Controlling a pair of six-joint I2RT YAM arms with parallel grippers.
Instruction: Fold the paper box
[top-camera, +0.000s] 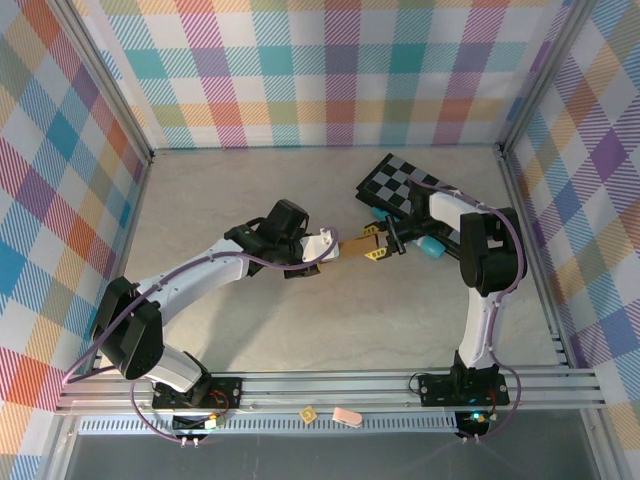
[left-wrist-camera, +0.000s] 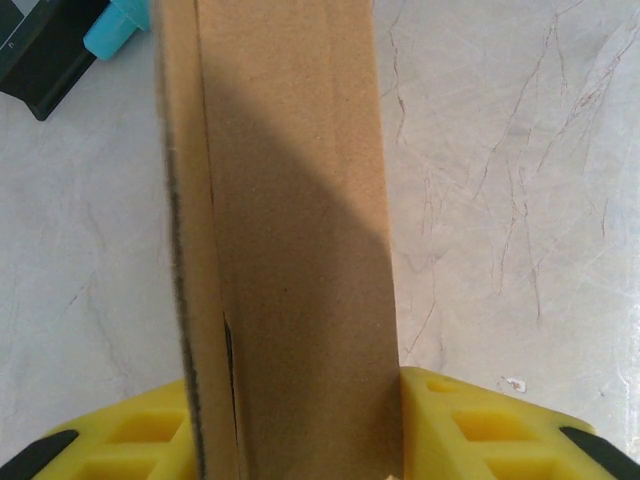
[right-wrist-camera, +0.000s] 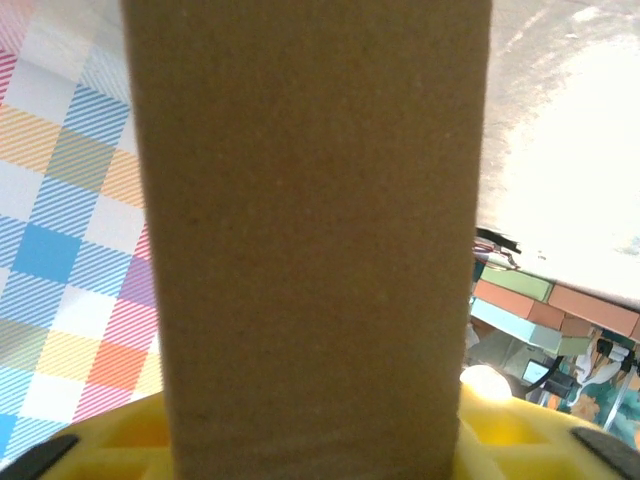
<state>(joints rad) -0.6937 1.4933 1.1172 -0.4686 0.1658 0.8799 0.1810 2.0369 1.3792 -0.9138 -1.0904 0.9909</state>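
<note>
The paper box (top-camera: 354, 246) is a narrow folded piece of plain brown cardboard, held above the table's middle between the two arms. My left gripper (top-camera: 334, 247) grips its left end. In the left wrist view the paper box (left-wrist-camera: 290, 250) stands upright and fills the gap between the yellow fingers (left-wrist-camera: 470, 425) of the left gripper (left-wrist-camera: 300, 410). A layered edge shows on its left side. My right gripper (top-camera: 379, 246) grips the other end. In the right wrist view the paper box (right-wrist-camera: 310, 250) spans the jaws of the right gripper (right-wrist-camera: 315, 425).
A black-and-grey checkered board (top-camera: 404, 184) lies at the back right, with cyan pieces (top-camera: 432, 247) beside it. Its dark corner (left-wrist-camera: 40, 60) and a cyan piece (left-wrist-camera: 115, 25) show past the box. A pink piece (top-camera: 347, 415) and a yellow one (top-camera: 308, 412) lie by the near rail.
</note>
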